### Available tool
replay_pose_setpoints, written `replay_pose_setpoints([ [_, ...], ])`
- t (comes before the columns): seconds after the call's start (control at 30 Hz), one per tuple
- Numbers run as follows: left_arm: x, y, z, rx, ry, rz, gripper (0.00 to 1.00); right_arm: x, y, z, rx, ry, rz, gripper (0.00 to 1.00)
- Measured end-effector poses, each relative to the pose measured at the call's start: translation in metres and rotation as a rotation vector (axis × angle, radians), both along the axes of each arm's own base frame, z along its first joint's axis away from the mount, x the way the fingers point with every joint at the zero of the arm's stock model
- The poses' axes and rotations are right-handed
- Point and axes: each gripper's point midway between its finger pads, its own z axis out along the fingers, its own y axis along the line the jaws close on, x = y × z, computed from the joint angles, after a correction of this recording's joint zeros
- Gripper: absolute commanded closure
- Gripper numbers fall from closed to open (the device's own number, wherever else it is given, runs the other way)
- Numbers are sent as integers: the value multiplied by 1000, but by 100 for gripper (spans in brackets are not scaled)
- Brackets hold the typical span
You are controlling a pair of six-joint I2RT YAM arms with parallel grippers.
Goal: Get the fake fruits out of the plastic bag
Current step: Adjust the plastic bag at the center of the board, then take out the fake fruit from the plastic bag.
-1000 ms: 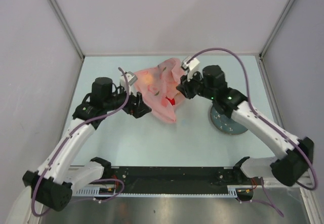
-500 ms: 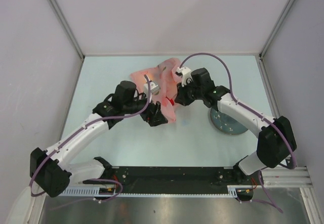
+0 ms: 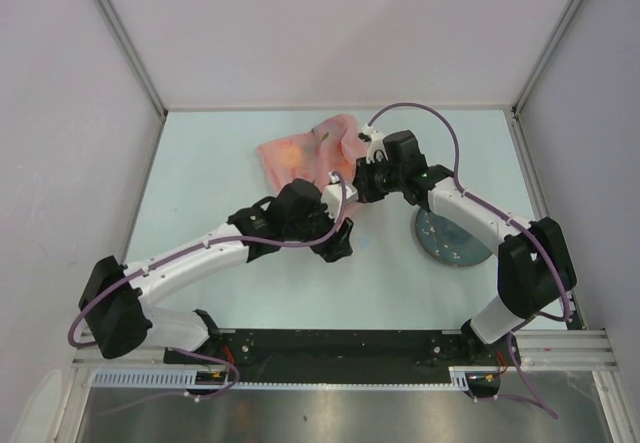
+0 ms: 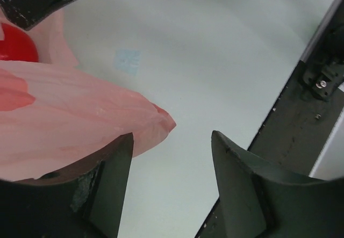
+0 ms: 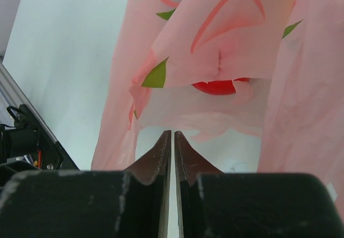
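Top external | left claw (image 3: 340, 244) spread | right claw (image 3: 353, 184) pinching plastic bag (image 3: 295, 153)

The red apple (image 4: 16, 43) is cut by the left wrist view's left edge. In the right wrist view, a plastic bag (image 5: 231, 39) fold hides its top.

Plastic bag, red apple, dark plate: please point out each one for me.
plastic bag (image 3: 292, 153), top external view, on its flat left part.
red apple (image 5: 217, 87), right wrist view, on the part showing under the bag's fold.
dark plate (image 3: 452, 247), top external view, on its bare middle.
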Motion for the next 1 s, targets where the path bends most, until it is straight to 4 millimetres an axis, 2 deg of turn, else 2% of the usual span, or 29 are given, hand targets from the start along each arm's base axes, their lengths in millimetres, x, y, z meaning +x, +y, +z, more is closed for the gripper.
replay_pose_setpoints([
  [0.07, 5, -2, -2, 27, -24, 24, 51, 3, -2, 1, 4, -2, -11, 90],
  [0.1, 8, -4, -3, 42, -37, 40, 63, 4, -1, 2, 6, -5, -13, 89],
  [0.13, 15, -5, -5, 66, -60, 60, 89, 5, -1, 2, 9, -9, -15, 89],
  [0.17, 20, -6, -8, 82, -71, 78, 98, 5, -1, 3, 9, -12, -16, 89],
  [0.2, 26, -7, -11, 105, -85, 97, 100, 6, -1, 3, 9, -17, -20, 89],
  [0.3, 44, -3, -24, 169, -115, 135, 100, 9, -2, 3, 0, -29, -27, 89],
  [0.4, 54, 15, -26, 198, -104, 188, 100, 14, -6, 1, -26, -54, -38, 90],
  [0.47, 65, 33, -19, 193, -106, 244, 100, 16, -9, -1, -47, -76, -38, 90],
  [0.53, 77, 59, -4, 171, -115, 321, 100, 19, -10, -4, -73, -98, -35, 88],
  [0.63, 89, 88, 24, 116, -156, 411, 100, 21, -8, -14, -124, -122, -24, 78],
  [0.73, 89, 96, 44, 62, -184, 427, 100, 19, -3, -28, -168, -130, -3, 63],
  [0.77, 87, 96, 47, 47, -188, 420, 100, 19, -1, -32, -181, -132, 5, 47],
  [0.83, 83, 95, 44, 35, -182, 405, 100, 19, 5, -40, -198, -136, 15, 33],
  [0.87, 81, 95, 41, 36, -173, 398, 100, 21, 8, -43, -208, -142, 18, 21],
  [0.97, 79, 96, 34, 42, -153, 390, 100, 30, 20, -52, -228, -155, 21, 8],
  [1.0, 80, 96, 34, 38, -150, 390, 100, 34, 25, -56, -235, -158, 23, 7],
])
